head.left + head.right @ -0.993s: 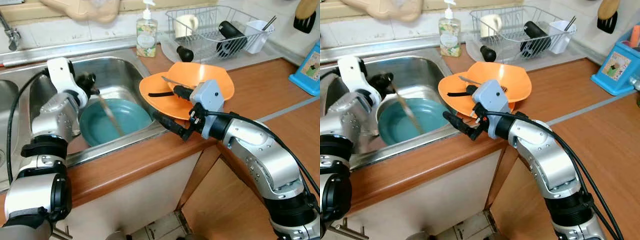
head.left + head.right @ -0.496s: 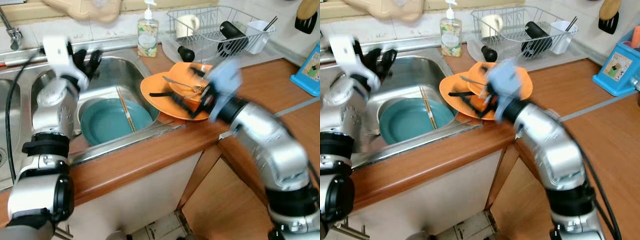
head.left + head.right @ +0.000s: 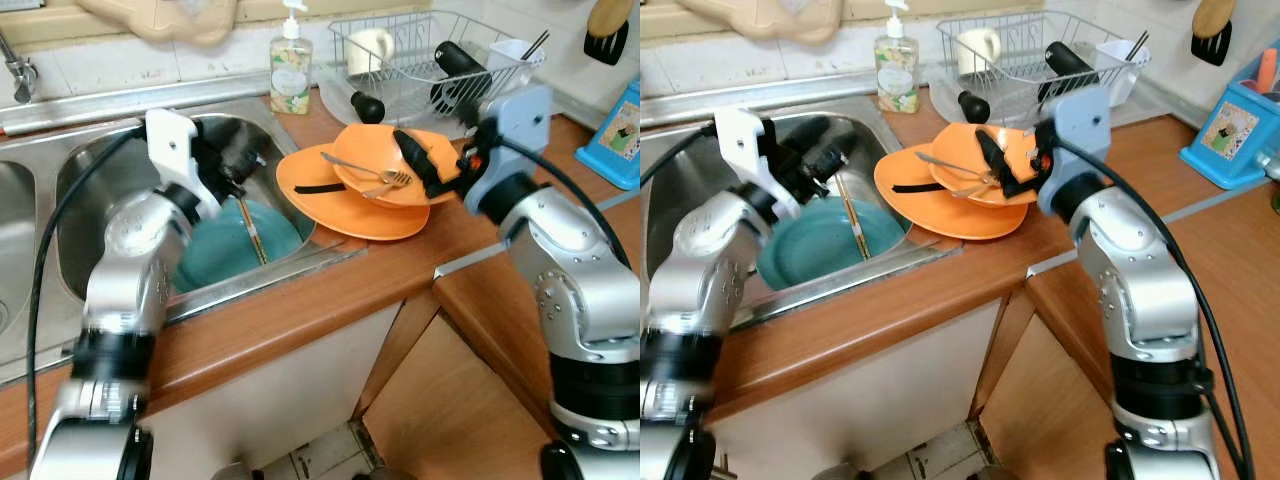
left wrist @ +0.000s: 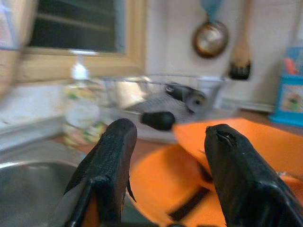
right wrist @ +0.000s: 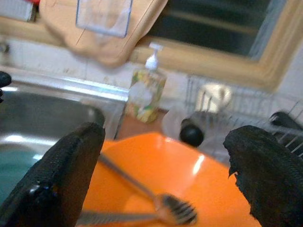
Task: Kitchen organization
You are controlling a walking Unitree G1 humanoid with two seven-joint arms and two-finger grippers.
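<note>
We note left gripper over sink, fingers parted, empty. Teal bowl in sink, chopsticks lying across it. Orange plates stacked on counter beside sink, fork on top. Right gripper above plates, fingers spread wide, holding nothing.

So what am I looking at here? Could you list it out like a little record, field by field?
place: kitchen counter beside a steel sink
in sink: teal bowl with chopsticks across it
on counter: two stacked orange plates, fork on top
left gripper: open, above the sink
right gripper: open, over the plates
behind: soap bottle, dish rack
</note>
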